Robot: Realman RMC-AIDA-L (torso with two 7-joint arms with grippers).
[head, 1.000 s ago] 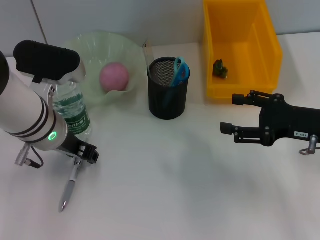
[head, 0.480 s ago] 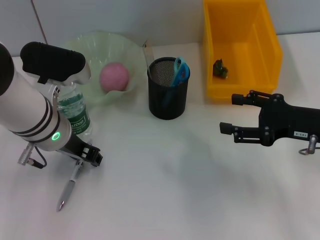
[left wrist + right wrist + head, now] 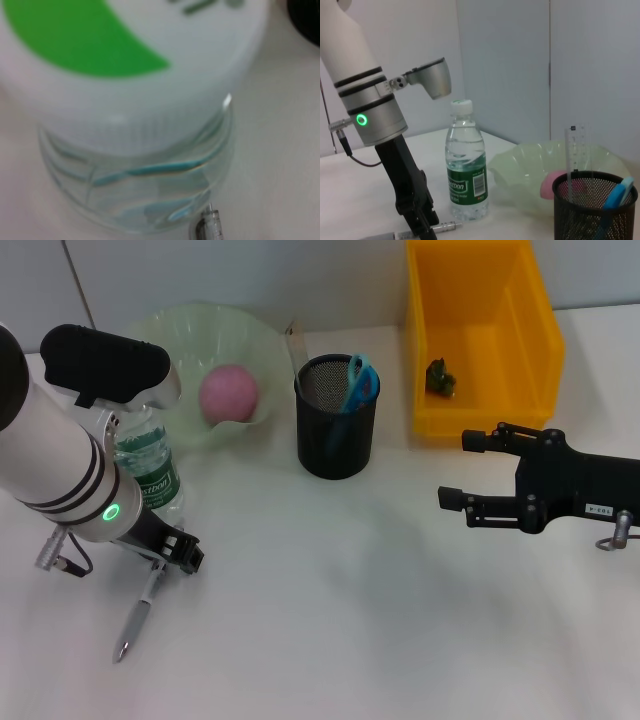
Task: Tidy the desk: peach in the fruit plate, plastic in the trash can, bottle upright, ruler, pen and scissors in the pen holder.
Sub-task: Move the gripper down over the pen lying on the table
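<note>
L pincer (image 3: 172,552) is down at the desk (image 3: 330,620) on the near-left side, part open around the upper end of the pen (image 3: 137,617), which lies slanted on the desk w/ its tip pointing toward the robot; in the right wrist view the dark fingers (image 3: 422,220) straddle the pen barrel (image 3: 447,226) just beside the bottle base. Bottle (image 3: 145,468) stands upright right behind that pincer, next to the fruit plate (image 3: 180,335); its white cap fills most of the left wrist view. Peach (image 3: 229,392) sits in the plate. Pen holder (image 3: 336,430), black mesh, is mid-desk w/ blue-handled scissors (image 3: 358,380) and the ruler (image 3: 295,348) standing in it. Yellow trash can (image 3: 480,340) at back right holds a small dark-green crumpled bit of plastic (image 3: 439,378). R pincer (image 3: 470,468) hovers over the desk in front of the can, fingers spread, holding nothing.
</note>
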